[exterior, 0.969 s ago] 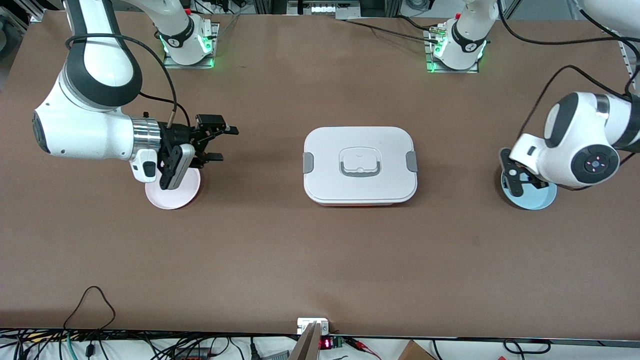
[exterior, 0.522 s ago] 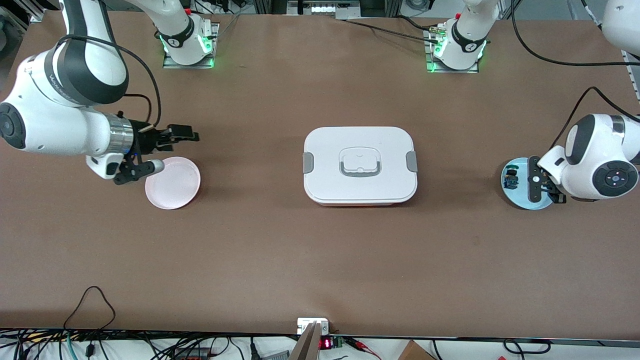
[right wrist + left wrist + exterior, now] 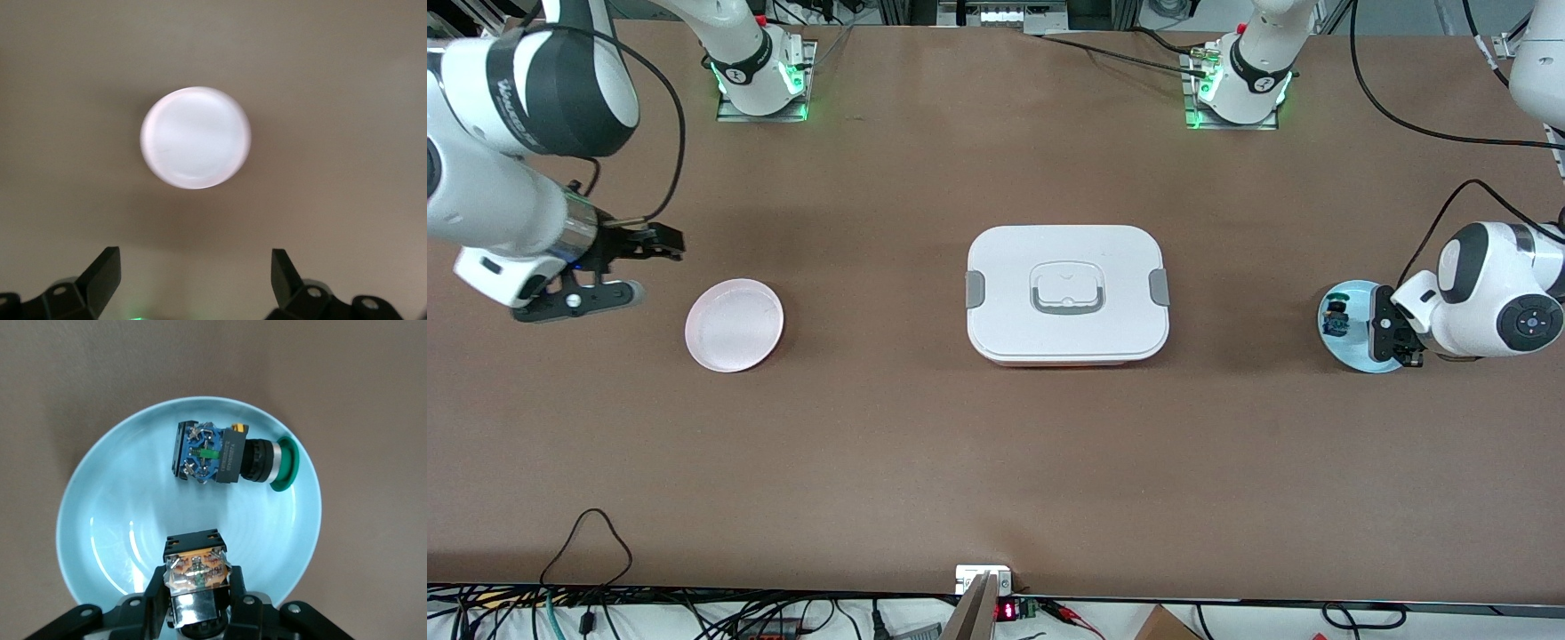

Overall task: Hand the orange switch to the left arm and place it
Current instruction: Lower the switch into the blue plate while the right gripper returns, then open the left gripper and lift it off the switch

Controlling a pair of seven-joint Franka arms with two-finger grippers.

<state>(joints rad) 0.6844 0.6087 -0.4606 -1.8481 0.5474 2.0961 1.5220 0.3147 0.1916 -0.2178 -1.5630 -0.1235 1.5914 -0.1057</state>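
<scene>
With the tiny black-bodied, orange-capped switch [image 3: 196, 572] clamped in the left tool [image 3: 197, 603] just above the pale blue plate [image 3: 93, 533], lowering looks nearly done; next, letting it go onto that plate, with the wide-open right tool [image 3: 618, 267] near the pink plate [image 3: 734, 324].

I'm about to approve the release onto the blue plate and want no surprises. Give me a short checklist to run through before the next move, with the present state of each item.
1. Left gripper shut on the small black-bodied orange switch: ok; jaws clamp its body in the left wrist view.
2. Blue-bodied, green-capped switch clear of the grip: ok; it lies apart on the round light blue plate.
3. Right gripper open: ok; jaws spread wide.
4. Round pink plate free: ok; nothing on it, right gripper not over it.
5. Large white lidded box out of the path: ok; it sits between the plates.
6. Switch resting on the plate: cannot tell.
</scene>
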